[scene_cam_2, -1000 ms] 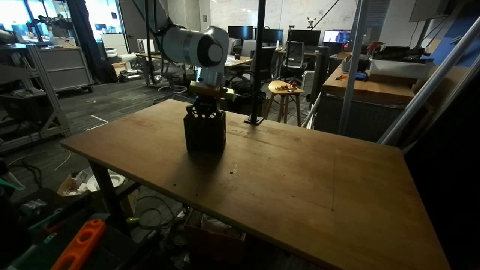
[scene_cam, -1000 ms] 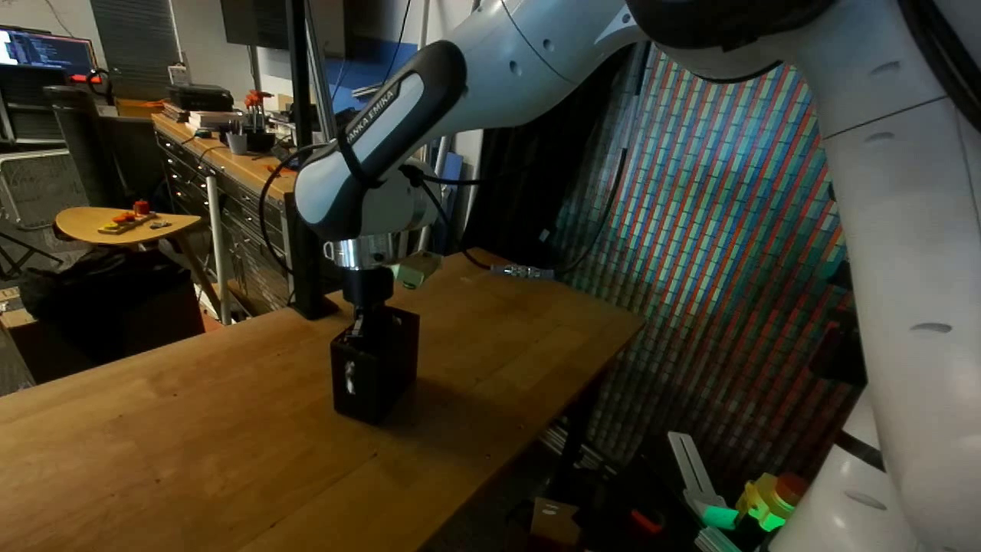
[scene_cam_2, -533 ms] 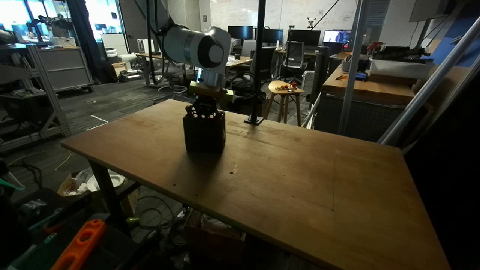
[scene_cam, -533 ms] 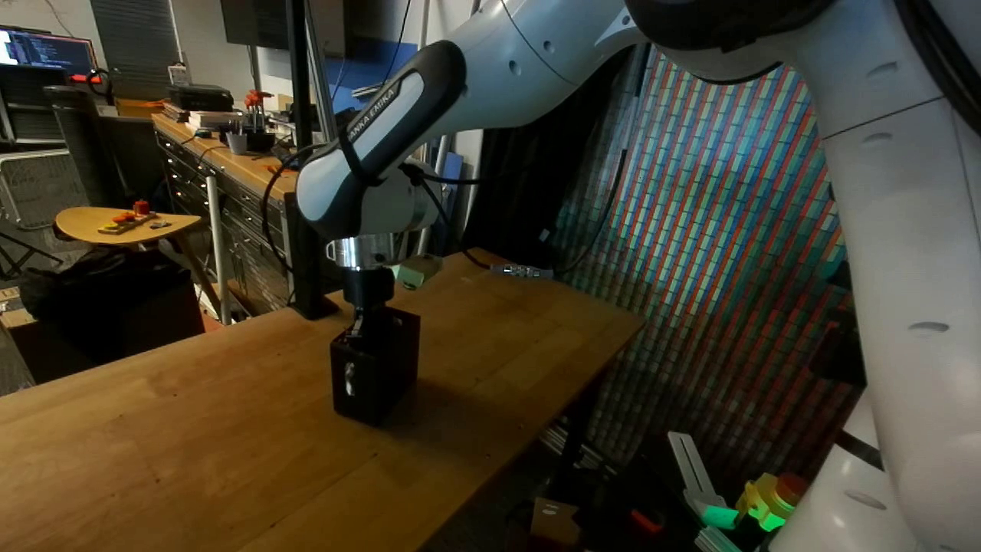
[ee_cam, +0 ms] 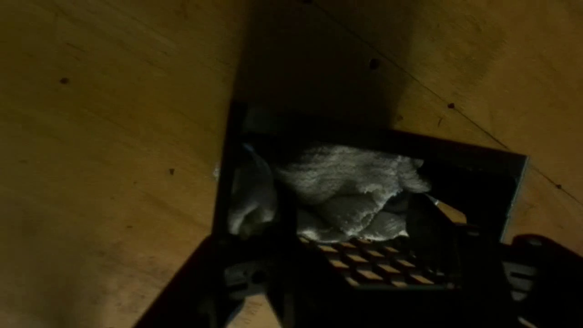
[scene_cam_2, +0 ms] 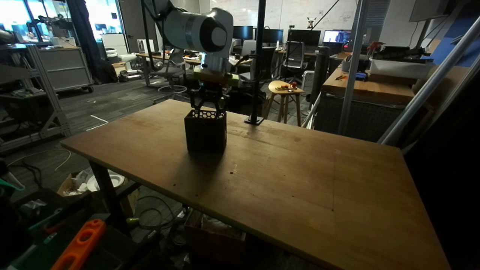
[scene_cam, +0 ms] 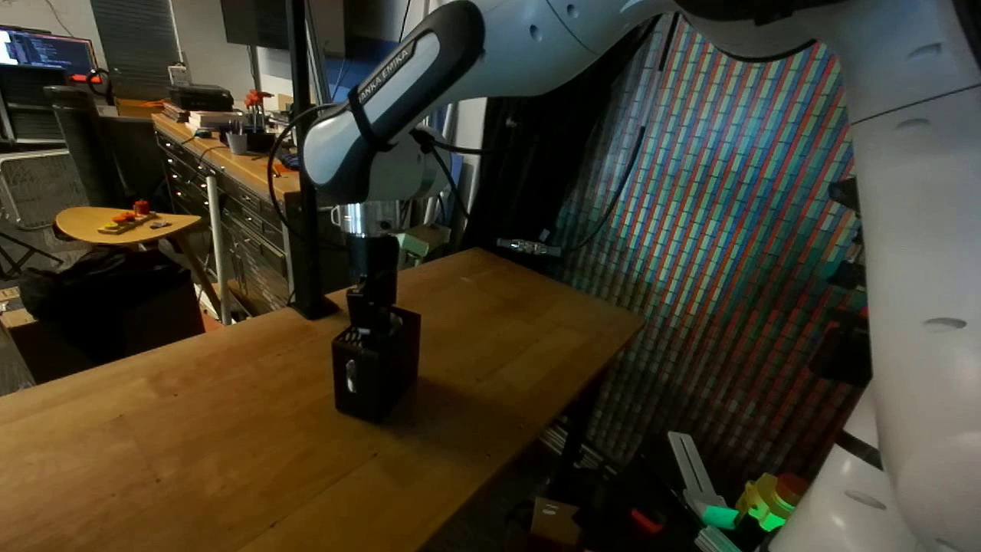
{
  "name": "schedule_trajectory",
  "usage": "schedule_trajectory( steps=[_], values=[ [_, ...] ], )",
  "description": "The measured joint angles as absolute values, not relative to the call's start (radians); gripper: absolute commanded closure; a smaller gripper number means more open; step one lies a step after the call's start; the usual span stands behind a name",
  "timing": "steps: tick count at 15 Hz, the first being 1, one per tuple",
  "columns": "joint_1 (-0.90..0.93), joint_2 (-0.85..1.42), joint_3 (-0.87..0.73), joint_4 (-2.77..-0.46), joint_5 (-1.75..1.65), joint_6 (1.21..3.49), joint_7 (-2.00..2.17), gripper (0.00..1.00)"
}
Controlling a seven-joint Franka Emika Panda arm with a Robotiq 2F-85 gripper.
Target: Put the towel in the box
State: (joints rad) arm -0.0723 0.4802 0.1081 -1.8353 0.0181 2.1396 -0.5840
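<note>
wooden table (scene_cam_2: 300, 172) | black box (scene_cam_2: 205, 133) upright on top | black post (scene_cam_2: 260, 30) standing near an edge

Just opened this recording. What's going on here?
A robot arm is at work putting the towel in the box, and the towel is already there: it lies rumpled inside the black box, which stands on a wooden table. The gripper is open, its jaws apart at the box's open top, so it has not yet pulled clear. The wrist view is too dark to tell whether it touches the towel.
</note>
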Motion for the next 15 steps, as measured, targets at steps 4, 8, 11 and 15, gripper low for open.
schedule_trajectory(
  steps=[4, 8, 11, 15],
  values=[
    [-0.072, 0.437, 0.097, -1.833, -0.018, 2.135, -0.583, 0.51],
    [-0.072, 0.432, 0.093, -1.827, -0.034, 2.135, -0.583, 0.83],
    [-0.068, 0.433, 0.095, -1.826, -0.034, 2.135, -0.583, 0.92],
    [-0.060, 0.441, 0.100, -1.823, -0.034, 2.135, -0.583, 0.88]
  ],
)
